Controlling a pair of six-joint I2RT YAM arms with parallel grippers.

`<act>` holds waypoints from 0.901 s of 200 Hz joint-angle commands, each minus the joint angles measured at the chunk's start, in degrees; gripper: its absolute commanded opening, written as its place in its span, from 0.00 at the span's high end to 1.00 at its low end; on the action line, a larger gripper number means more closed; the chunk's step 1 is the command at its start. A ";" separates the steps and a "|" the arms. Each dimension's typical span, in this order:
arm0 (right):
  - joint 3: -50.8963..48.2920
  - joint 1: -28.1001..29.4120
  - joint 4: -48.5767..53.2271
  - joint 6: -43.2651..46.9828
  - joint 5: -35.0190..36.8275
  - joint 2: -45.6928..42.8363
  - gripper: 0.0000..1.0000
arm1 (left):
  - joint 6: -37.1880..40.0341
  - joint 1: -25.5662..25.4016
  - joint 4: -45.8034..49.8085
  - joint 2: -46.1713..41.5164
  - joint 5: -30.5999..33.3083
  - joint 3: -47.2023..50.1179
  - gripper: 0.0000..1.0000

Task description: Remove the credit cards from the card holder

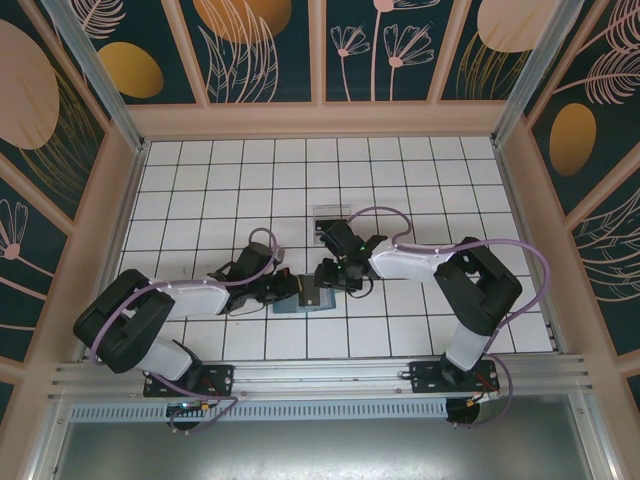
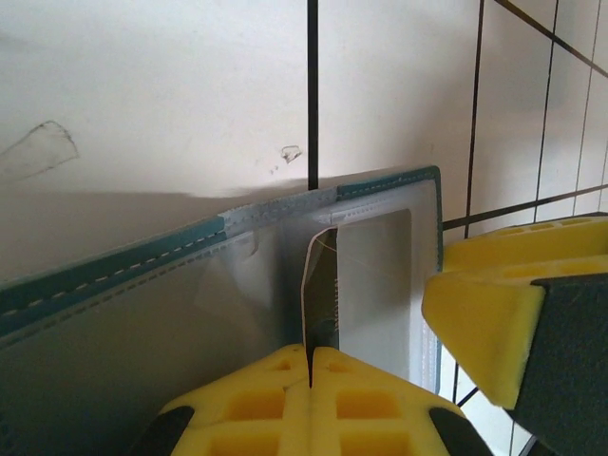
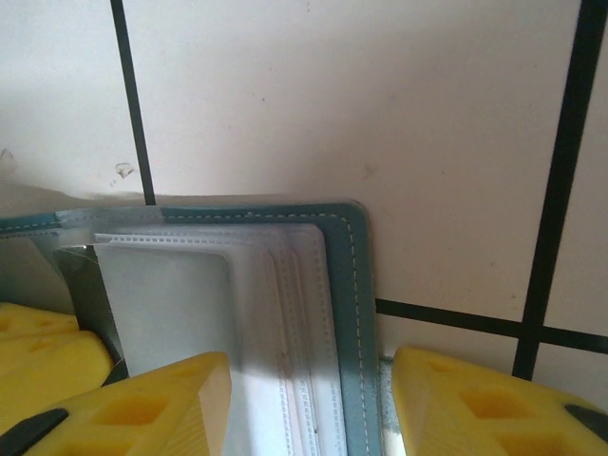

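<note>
- The card holder (image 1: pixel 303 299) lay open on the white tiled table (image 1: pixel 200 180), near its front edge, between the two arms. From above, both grippers covered most of it.
- The left gripper (image 1: pixel 283 287) reached in from the left. In the left wrist view its yellow fingers (image 2: pixel 275 394) were pressed together on a thin sheet (image 2: pixel 321 290) that stood on edge out of the holder.
- That sheet was seen edge-on and dark. Whether it was a card or an inner sleeve could not be told.
- The right gripper (image 1: pixel 333 278) came from the right. In the right wrist view its fingers (image 3: pixel 171 399) stood apart across the holder's teal stitched corner (image 3: pixel 347 285), one over the pale sleeves and one over the bare tile beside it.
- Whether those fingers touched the holder could not be told, as the picture did not show how high their tips were.
- The sleeves looked cloudy white, and a dark card could be made out among them from above.
- A clear box (image 1: pixel 332 213) sat just behind the grippers, partly hidden by the right arm's cable.
</note>
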State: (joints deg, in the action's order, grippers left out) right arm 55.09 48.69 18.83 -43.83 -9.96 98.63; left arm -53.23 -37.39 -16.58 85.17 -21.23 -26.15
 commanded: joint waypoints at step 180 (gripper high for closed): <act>1.18 1.50 9.46 0.51 7.54 3.90 0.71 | 3.93 -0.05 10.75 -5.27 6.15 -0.80 0.95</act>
State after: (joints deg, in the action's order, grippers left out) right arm 57.49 49.89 23.59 -43.40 -6.02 99.92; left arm -53.36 -37.41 -13.47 82.08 -18.13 -25.89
